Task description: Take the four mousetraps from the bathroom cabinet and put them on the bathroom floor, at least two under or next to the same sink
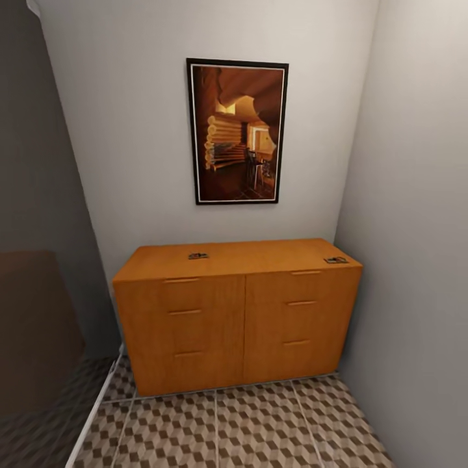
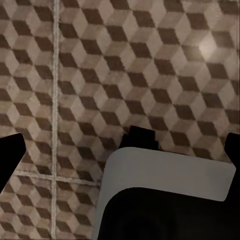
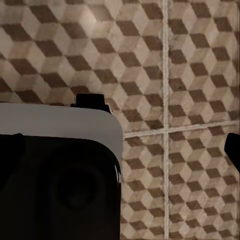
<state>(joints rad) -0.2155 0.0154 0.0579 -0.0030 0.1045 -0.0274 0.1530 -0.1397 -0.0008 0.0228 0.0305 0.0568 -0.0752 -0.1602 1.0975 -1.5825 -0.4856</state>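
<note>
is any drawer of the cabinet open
No, all six drawer fronts of the cabinet sit flush and closed in the head view.

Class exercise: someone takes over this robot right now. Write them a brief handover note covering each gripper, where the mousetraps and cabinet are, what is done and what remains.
Grippers: both wrist views look down at the bathroom floor; open or shut cannot be told.
Things: the cabinet stands ahead against the wall, drawers shut. Two small dark items on its top look like mousetraps: one left of centre, one at the right corner.
Done: no trap on the visible floor.
Left: collect four traps, place them on the floor, two by the sink.
</note>
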